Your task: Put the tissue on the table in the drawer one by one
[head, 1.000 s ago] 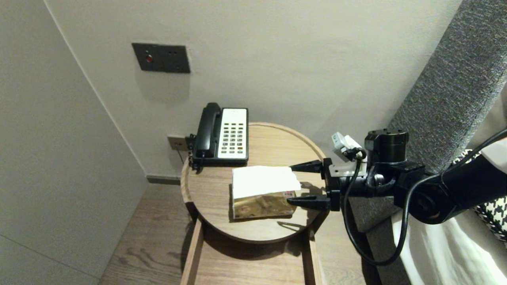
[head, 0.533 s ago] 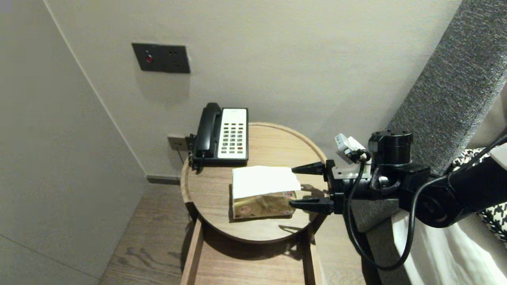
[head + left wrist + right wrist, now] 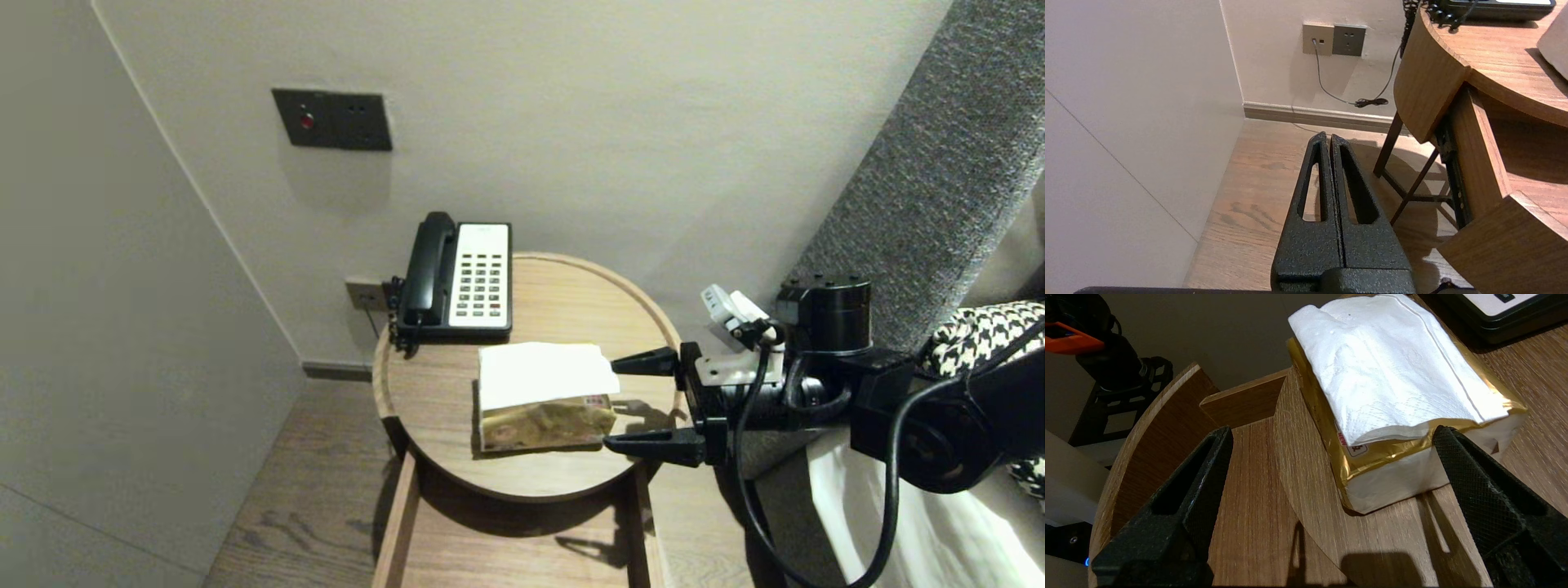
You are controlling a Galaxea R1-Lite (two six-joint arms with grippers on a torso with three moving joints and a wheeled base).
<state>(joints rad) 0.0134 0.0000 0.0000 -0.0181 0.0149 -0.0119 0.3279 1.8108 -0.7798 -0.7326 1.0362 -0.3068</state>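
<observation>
A gold-wrapped tissue pack [image 3: 543, 396] with a white tissue draped over its top lies on the round wooden bedside table [image 3: 571, 294]. My right gripper [image 3: 612, 403] stands open and level at the pack's right end, one finger on either side, touching nothing. In the right wrist view the pack [image 3: 1396, 388] lies just beyond the right gripper [image 3: 1332, 430], close to one fingertip [image 3: 1443, 437]. My left gripper [image 3: 1327, 136] is shut and empty. It hangs parked over the floor beside the table [image 3: 1494, 53].
A black and white desk phone [image 3: 457, 278] sits at the table's back edge. An open wooden drawer [image 3: 522, 547] juts out under the table's front. A grey headboard [image 3: 922, 188] and bed stand on the right. The wall holds a dark switch panel [image 3: 331, 120] and sockets [image 3: 1334, 39].
My right gripper has drawn back to the right, still open. Its fingers, earlier alongside the pack's end, now stand just off it. The pack has not moved.
</observation>
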